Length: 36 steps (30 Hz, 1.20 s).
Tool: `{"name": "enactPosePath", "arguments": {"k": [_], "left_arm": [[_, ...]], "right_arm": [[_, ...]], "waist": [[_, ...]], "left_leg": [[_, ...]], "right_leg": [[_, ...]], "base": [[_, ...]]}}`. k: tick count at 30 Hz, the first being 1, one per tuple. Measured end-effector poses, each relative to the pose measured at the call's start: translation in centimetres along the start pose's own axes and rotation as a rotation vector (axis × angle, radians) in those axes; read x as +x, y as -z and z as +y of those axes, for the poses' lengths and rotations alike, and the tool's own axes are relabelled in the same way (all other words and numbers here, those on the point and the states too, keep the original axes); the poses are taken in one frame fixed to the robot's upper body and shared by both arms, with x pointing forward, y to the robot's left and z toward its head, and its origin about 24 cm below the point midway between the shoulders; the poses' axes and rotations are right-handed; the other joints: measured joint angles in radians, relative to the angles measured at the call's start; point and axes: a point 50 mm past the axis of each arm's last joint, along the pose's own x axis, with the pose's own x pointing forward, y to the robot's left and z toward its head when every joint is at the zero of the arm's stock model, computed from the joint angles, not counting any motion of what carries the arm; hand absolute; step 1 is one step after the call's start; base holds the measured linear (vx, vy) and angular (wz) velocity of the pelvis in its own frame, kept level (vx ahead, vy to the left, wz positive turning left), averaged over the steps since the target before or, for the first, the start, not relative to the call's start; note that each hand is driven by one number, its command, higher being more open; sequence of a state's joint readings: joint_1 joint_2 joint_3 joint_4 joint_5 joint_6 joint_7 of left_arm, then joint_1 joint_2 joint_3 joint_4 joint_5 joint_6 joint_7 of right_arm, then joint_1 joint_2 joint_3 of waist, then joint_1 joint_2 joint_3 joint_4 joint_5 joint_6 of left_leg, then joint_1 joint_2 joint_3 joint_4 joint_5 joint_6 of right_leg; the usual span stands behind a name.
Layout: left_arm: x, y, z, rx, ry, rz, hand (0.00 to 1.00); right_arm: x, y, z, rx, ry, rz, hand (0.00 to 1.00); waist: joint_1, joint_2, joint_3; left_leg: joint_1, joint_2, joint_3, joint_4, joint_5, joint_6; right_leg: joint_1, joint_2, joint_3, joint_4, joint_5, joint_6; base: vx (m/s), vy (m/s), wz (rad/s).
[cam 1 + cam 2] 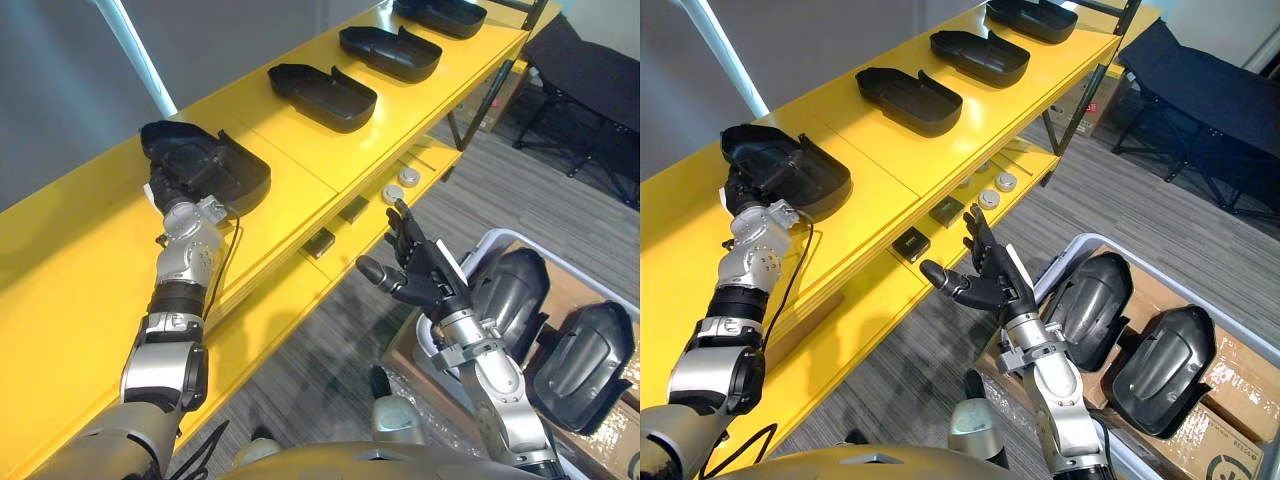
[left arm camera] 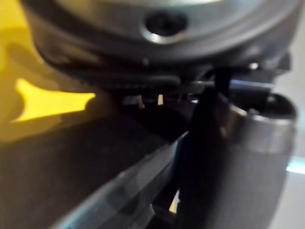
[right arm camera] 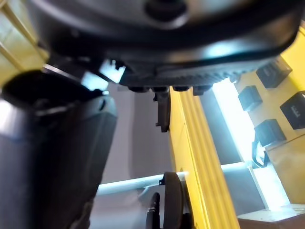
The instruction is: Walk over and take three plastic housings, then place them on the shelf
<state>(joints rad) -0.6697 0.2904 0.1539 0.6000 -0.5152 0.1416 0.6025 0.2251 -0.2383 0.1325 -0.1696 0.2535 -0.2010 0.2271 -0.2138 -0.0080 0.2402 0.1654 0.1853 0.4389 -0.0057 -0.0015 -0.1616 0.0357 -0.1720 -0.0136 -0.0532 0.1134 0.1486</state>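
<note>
Both eye views look down from high above the long yellow shelf [image 1: 300, 150]. They sit side by side, so they share almost the whole shelf. The left wrist view is pressed very near the shelf top. The right wrist view looks from just beside the shelf, along its front edge.

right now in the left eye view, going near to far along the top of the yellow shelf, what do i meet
The nearest black plastic housing, with the left hand at it → second black plastic housing → third black plastic housing → farthest black plastic housing.
</note>
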Motion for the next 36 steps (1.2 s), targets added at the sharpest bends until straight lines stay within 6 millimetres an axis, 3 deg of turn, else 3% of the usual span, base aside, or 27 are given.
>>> {"name": "enactPosePath", "arguments": {"k": [5, 16, 23, 26, 29, 33, 36], "left_arm": [[0.4, -0.5, 0.1, 0.169, -0.076, -0.046, 1.0], [2.4, -2.2, 4.6, 0.625, -0.211, -0.055, 1.0], [2.8, -2.8, 4.7, 0.674, -0.194, -0.042, 1.0], [2.8, -2.9, 4.2, 0.551, -0.146, -0.056, 1.0], [2.0, -3.3, 2.2, 0.292, -0.022, -0.072, 1.0], [-1.2, -5.1, 0.0, -0.05, 0.168, -0.225, 1.0], [-4.6, -6.1, -1.5, -0.334, 0.361, -0.275, 1.0]], "right_arm": [[-0.1, 0.1, 0.2, 0.011, -0.002, 0.005, 1.0], [0.2, 0.3, 1.2, 0.06, -0.028, 0.002, 1.0], [0.4, 0.3, 1.7, 0.075, -0.042, -0.002, 1.0], [0.4, 0.3, 1.7, 0.076, -0.039, -0.002, 1.0], [0.4, 0.3, 1.6, 0.083, -0.017, -0.005, 1.0], [0.8, 0.1, 2.0, 0.097, 0.008, -0.028, 1.0], [1.1, 0.0, 1.9, 0.078, 0.029, -0.033, 1.0]], "waist": [[-0.008, 0.0, 0.0], [-0.001, -0.001, 0.0], [0.018, -0.002, -0.001], [0.02, -0.002, -0.002], [0.041, -0.002, -0.003], [0.046, -0.002, -0.009], [0.049, 0.005, -0.029]], "left_leg": [[-0.003, 0.001, -0.006, -0.001, 0.003, 0.001], [-0.001, 0.001, -0.02, -0.001, 0.005, 0.002], [-0.007, 0.002, -0.037, 0.001, 0.011, 0.003], [-0.017, 0.002, -0.05, 0.0, 0.016, 0.003], [-0.022, 0.001, -0.062, -0.003, 0.021, 0.005], [-0.019, -0.001, -0.076, -0.018, 0.03, 0.005], [-0.017, -0.001, -0.093, -0.022, 0.032, 0.006]], "right_leg": [[0.001, 0.0, -0.006, 0.0, 0.0, 0.0], [0.014, 0.0, -0.016, -0.002, 0.0, -0.001], [0.021, -0.001, -0.032, -0.003, -0.001, -0.001], [0.02, -0.002, -0.042, -0.003, -0.001, -0.002], [0.023, -0.003, -0.056, -0.002, -0.001, -0.003], [0.028, -0.003, -0.072, -0.002, -0.002, -0.004], [0.04, -0.004, -0.095, -0.002, -0.005, -0.008]], "base": [[0.0, 0.0, 0.03], [0.0, -0.001, 0.03], [-0.02, -0.005, 0.07], [-0.02, -0.006, 0.13], [-0.01, -0.005, 0.13], [0.0, -0.002, 0.1], [-0.01, 0.0, 0.14]]}}
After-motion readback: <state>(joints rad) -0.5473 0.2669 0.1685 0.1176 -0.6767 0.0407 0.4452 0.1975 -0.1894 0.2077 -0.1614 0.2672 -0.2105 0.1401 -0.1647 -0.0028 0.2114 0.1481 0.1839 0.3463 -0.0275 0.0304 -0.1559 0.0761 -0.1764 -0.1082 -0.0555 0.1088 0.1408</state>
